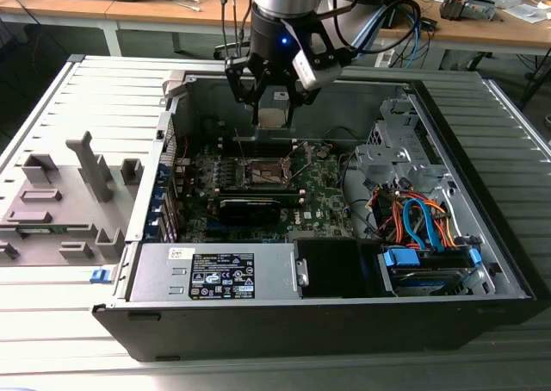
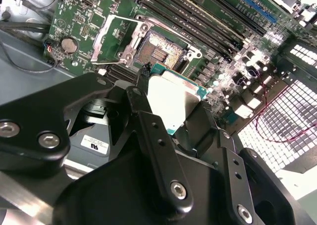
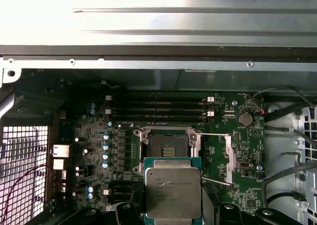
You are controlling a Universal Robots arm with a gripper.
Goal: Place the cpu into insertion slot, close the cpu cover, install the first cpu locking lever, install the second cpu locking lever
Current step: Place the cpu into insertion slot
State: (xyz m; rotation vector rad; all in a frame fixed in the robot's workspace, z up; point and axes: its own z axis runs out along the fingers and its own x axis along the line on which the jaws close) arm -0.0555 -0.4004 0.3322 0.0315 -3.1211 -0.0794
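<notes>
Observed black metal gripper (image 1: 274,107) clenched on small flat silver-grey square cpu (image 3: 173,193), held above board, near dark square silver-rimmed insertion slot (image 3: 166,150), not seated. Found thin silvery square-framed cpu cover (image 3: 230,158) swung open beside slot. Thin wire levers (image 3: 214,134) seemingly unlatched, hard to confirm. All four steps outstanding

exterior view: high, angled down into open case (image 1: 344,322) | both wrist views: close, sharing the insertion slot (image 2: 161,49) (image 3: 167,148)
</notes>
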